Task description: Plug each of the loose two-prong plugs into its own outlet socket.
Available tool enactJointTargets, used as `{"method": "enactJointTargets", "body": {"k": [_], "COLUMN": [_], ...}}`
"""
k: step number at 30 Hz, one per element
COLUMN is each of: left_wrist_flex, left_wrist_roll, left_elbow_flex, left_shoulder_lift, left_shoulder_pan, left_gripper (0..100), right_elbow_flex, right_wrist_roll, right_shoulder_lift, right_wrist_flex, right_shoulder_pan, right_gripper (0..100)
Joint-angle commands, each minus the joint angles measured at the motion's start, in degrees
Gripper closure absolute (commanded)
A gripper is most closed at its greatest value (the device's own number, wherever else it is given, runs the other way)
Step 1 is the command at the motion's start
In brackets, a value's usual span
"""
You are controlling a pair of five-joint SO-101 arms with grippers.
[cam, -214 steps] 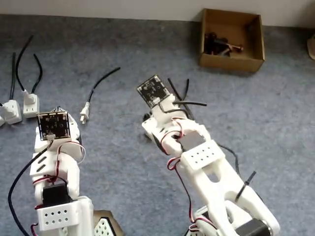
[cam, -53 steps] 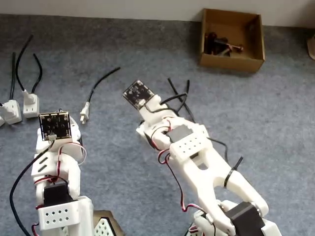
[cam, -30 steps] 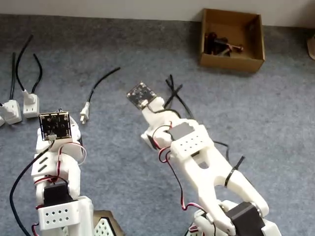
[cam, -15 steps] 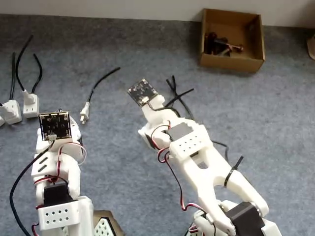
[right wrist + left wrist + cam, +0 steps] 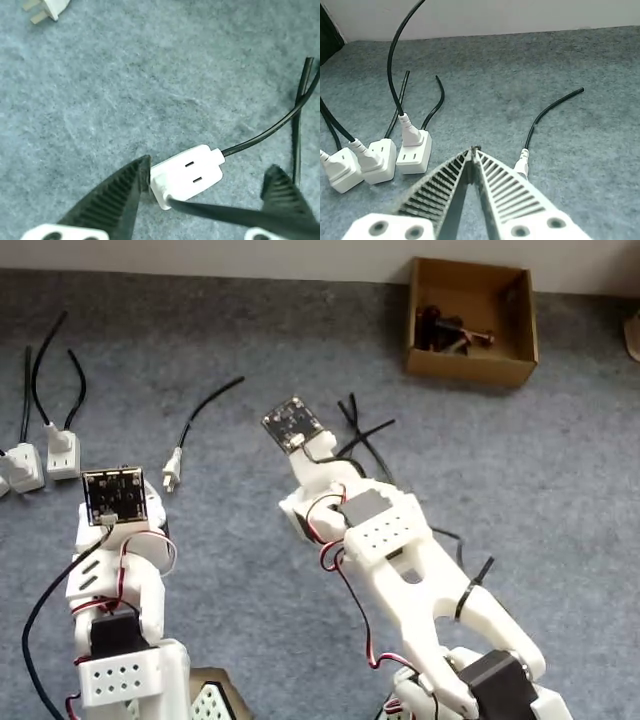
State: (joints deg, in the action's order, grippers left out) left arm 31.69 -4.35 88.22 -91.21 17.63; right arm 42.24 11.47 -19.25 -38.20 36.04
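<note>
**A:** While the grey carpeted table (image 5: 560, 490) is spreading fuzzy and flat under everything, the right arm (image 5: 400, 550) is hanging extended over a tangle of black cord (image 5: 358, 428). The left arm (image 5: 115, 580) is sitting tucked back on its own side.

**B:** And the cardboard box (image 5: 465, 370) is sitting at the far edge with some dark bits inside, well apart from the action.

**A:** The right gripper (image 5: 210, 170) is hovering splayed wide over an outlet socket (image 5: 187, 175), a smooth white rounded block with its two slots facing up. One ribbed finger seems to be touching the block's end and the other is standing well apart, so nothing is being squeezed.

**B:** I'm guessing it has just let go of a plug now sitting in the block (its cord is crossing close under the camera, so snagging is looking possible).

**A:** Over on the left gripper (image 5: 472, 150), the ribbed fingers are pressing together at the tips, clenched on nothing.

**B:** It is pointing between a row of three sockets (image 5: 412, 155), lying side by side on thin black leads, and the loose plug (image 5: 171, 472) just beside one finger.

**A:** That loose plug is lying unplugged on the carpet, small and white, showing two brass-looking prongs. It is sitting well apart from the socket under the right gripper. To me it's looking like the next pick.
</note>
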Motion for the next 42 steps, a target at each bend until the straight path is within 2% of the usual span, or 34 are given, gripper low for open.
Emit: {"method": "enactJointTargets", "body": {"k": [1,5,9,21,23,27,32,37,42], "left_wrist_flex": [-0.79,-0.79,-0.97,-0.70,-0.62,0.70,3.60,10.81,16.53], "left_wrist_roll": [-2.29,-2.29,-2.37,-2.55,-3.87,-7.56,-10.99,-13.98,-14.24], "left_elbow_flex": [-0.57,-0.57,0.22,0.40,0.04,0.31,-1.36,-6.55,-11.65], "left_shoulder_lift": [-0.66,-0.66,-0.66,-0.66,-0.66,-0.66,-0.22,-0.13,-0.04], "left_shoulder_pan": [-3.30,-3.30,-3.30,-6.29,-7.08,-10.77,-15.34,-21.85,-27.82], "left_gripper": [93,85,84,84,81,73,73,72,72], "right_elbow_flex": [-3.12,-2.68,-2.59,14.90,18.07,22.20,28.88,33.27,40.04], "right_wrist_roll": [-0.62,-0.62,-0.62,-1.05,-1.05,-4.84,-6.24,-6.24,-6.24], "right_shoulder_lift": [-1.01,-1.01,-3.21,-26.95,-30.64,-37.49,-43.91,-49.63,-56.04], "right_wrist_flex": [1.19,1.19,1.19,0.75,0.75,0.75,-0.31,-6.46,-7.78], "right_shoulder_pan": [0.31,0.31,0.31,0.84,0.22,-3.38,-8.84,-16.13,-20.26], "right_gripper": [57.3,55.0,55.0,55.0,55.0,55.0,55.0,55.1,55.1]}}
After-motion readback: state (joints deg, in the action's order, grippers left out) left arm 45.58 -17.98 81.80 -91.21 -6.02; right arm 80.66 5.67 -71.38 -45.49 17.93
